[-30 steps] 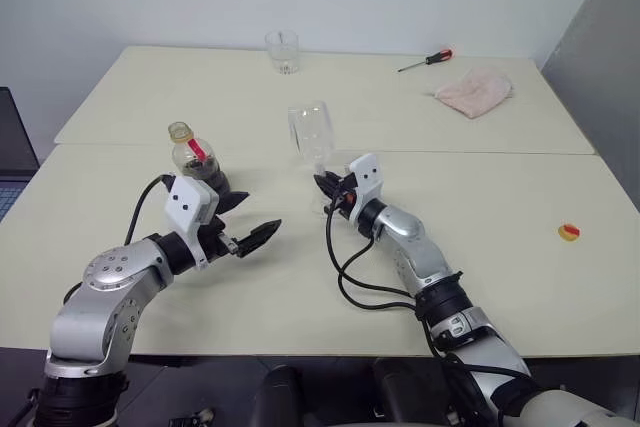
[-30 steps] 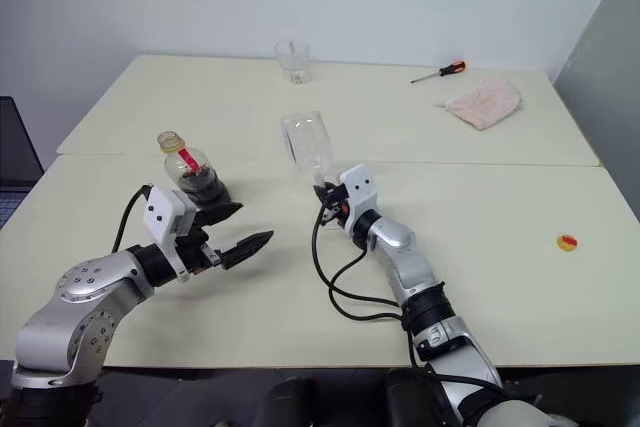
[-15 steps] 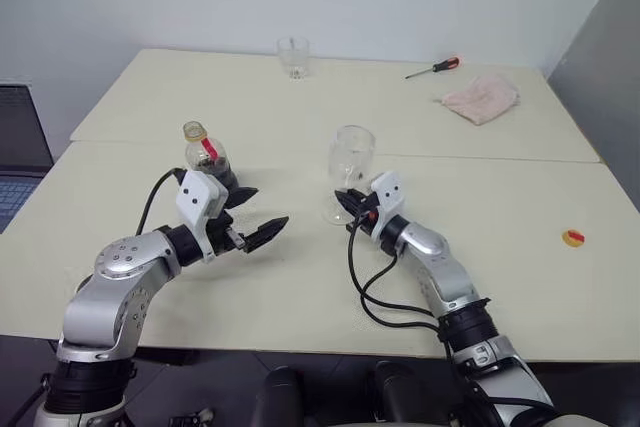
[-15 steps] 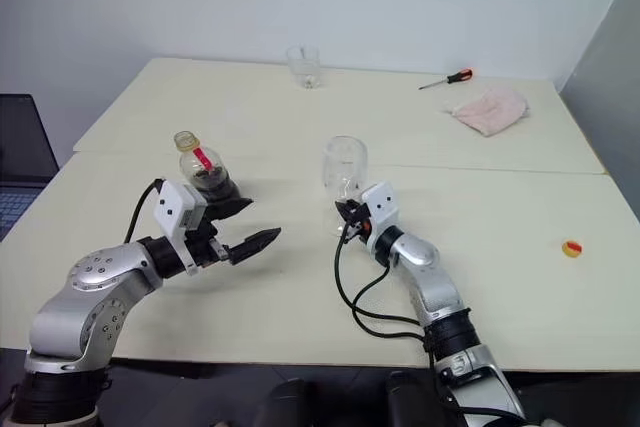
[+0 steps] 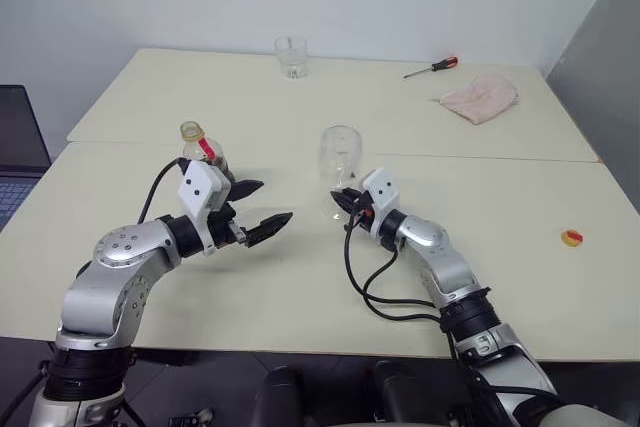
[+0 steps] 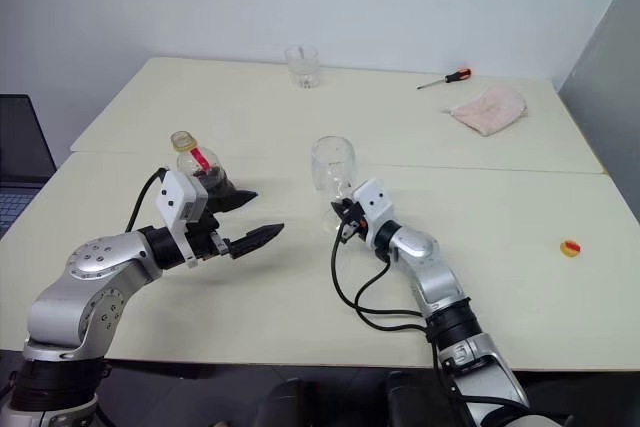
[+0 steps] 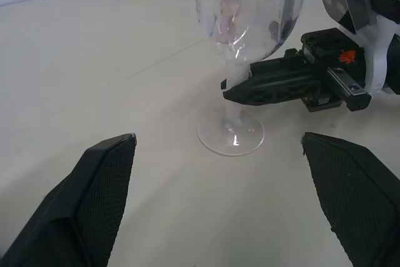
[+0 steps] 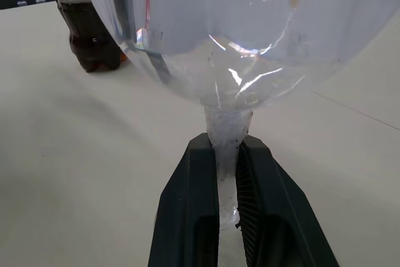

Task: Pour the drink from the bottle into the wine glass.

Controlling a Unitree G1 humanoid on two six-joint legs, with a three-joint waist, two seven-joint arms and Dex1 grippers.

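Clear wine glass (image 5: 340, 159) upright mid-table, stem pinched by right gripper (image 8: 228, 173); bottle (image 6: 196, 169) (uncapped, upright) just behind wide-spread empty left gripper (image 5: 258, 209) — nearer arm, beyond its far finger.

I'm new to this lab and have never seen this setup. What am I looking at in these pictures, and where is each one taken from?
A two-armed humanoid robot stands at a cream table. Two pictures come from its head, two from cameras on its wrists. The right gripper is shut on the thin stem of a clear stemmed wine glass, which stands upright on its foot. The left gripper is open beside a small squat clear plastic bottle of dark drink. Farther back lie a short clear tumbler, a red-handled screwdriver and a pink cloth; a small yellow-and-red round thing lies to the right.
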